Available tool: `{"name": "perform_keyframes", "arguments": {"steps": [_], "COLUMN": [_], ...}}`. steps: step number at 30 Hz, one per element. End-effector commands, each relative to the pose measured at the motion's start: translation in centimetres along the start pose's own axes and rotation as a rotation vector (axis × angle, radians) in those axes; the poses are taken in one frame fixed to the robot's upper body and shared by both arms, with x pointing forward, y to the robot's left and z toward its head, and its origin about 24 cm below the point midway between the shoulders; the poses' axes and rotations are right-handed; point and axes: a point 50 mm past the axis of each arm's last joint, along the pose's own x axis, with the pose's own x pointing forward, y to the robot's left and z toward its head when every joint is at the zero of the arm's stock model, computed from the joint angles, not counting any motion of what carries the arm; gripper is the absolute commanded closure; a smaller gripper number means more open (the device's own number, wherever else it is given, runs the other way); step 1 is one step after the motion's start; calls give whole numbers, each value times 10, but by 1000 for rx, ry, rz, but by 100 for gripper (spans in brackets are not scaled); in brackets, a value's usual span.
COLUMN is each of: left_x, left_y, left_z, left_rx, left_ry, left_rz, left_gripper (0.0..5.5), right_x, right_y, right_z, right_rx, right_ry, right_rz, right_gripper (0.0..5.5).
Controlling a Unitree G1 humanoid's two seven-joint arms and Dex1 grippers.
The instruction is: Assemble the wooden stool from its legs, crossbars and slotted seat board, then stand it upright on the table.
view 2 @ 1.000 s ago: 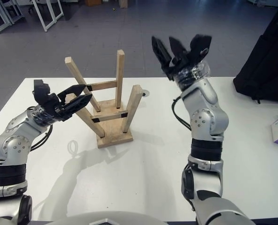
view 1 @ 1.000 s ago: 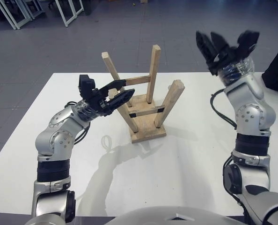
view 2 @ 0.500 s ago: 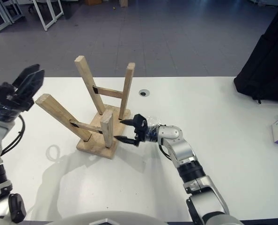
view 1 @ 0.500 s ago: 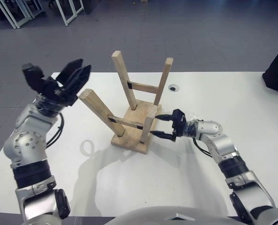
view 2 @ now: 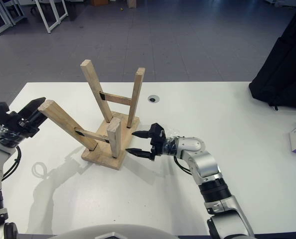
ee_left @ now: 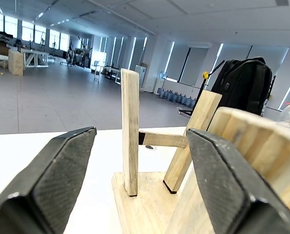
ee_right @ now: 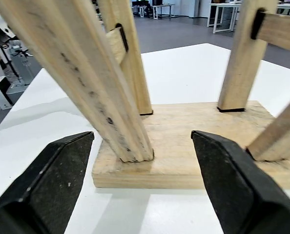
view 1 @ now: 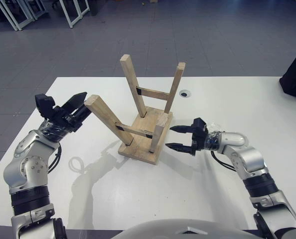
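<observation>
Sitting upside down between both sets of jaws: stool (view 1: 144,119), seat board (view 1: 137,151) flat on table (view 1: 213,99), legs (view 1: 132,84) up, crossbars (view 1: 153,93) fitted. Just ahead of right jaws, spread open and empty: nearest leg (view 1: 158,133) and board edge, not touching. At tips of left jaws, open too, holding nothing: top end of slanted leg (view 1: 108,118), contact unclear.

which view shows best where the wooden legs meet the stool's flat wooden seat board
Right wrist view: the flat wooden seat board is close up, wooden leg bases seated in it. The eye views show the board from above, smaller. The left wrist view shows two leg bases; a near leg hides the rest.
</observation>
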Motion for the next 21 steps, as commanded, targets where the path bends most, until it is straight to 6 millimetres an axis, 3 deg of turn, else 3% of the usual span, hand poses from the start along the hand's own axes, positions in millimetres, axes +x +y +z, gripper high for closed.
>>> {"name": "perform_keyframes", "arguments": {"steps": [1, 3, 13, 17, 21], "left_x": [3, 6, 7, 1, -3], "left_y": [3, 1, 6, 14, 17], "left_z": [11, 16, 1, 0, 0], "left_rx": [44, 41, 41, 65, 75], "left_ry": [-29, -48, 22, 34, 23], "left_rz": [22, 7, 35, 83, 108], "left_gripper": [208, 208, 208, 208, 208], "right_x": [12, 15, 19, -2, -37], "right_y": [0, 0, 31, 36, 12], "right_z": [6, 8, -2, 2, 4], "right_rx": [-71, -74, 7, 15, 42], "right_ry": [25, 11, 45, 63, 49], "right_rz": [79, 86, 325, 273, 35], "right_gripper": [182, 182, 182, 182, 182]}}
